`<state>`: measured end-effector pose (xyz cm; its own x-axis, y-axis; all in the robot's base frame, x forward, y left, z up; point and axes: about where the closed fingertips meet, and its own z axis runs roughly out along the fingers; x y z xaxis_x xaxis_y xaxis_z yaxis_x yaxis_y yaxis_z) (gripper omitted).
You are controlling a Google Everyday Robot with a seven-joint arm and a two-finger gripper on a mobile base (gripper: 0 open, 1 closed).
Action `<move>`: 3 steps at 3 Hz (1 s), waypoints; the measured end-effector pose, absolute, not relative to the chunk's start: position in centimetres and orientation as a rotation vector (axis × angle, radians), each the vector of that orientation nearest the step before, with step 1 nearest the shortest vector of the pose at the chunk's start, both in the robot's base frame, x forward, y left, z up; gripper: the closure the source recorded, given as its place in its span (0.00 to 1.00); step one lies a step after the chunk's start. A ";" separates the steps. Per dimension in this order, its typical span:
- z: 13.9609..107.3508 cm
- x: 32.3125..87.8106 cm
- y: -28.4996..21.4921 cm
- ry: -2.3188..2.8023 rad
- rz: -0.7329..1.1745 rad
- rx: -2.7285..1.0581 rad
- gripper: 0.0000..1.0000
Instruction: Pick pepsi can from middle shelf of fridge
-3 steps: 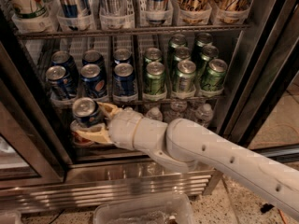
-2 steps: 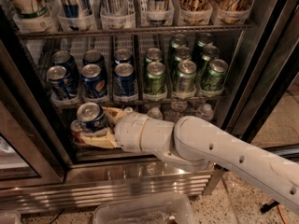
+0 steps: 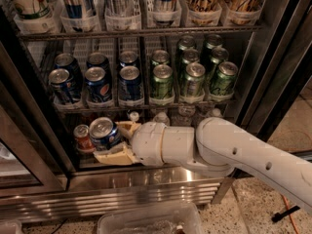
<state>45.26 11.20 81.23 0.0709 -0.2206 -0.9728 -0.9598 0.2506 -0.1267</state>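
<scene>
The fridge (image 3: pixel 146 199) is standing open, its middle shelf (image 3: pixel 146 107) holding blue cans (image 3: pixel 98 84) in clear trays (image 3: pixel 127 101) at 10 o'clock and green cans (image 3: pixel 191 79) at 1 o'clock. The gripper (image 3: pixel 109 141) is hanging lower, near 8 o'clock, its fingers (image 3: pixel 116 156) squeezing the pepsi can (image 3: pixel 101 127) just beside a red can (image 3: pixel 82 137). The pulling-out step is going on; next, I think, it is needing a straight pull back. A clear bin (image 3: pixel 146 218) is sitting at 6 o'clock; what is inside is hard to tell.

Dim warm light; glare on pepsi can (image 3: pixel 103 133) top, held in jaws below middle shelf (image 3: pixel 146 107); sides shadowed.
</scene>
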 end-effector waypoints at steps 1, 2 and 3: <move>80.7 43.9 9.9 1.409 0.861 -1.215 1.00; 80.1 39.4 7.5 1.469 0.844 -1.177 1.00; 80.0 39.3 6.8 1.481 0.832 -1.162 1.00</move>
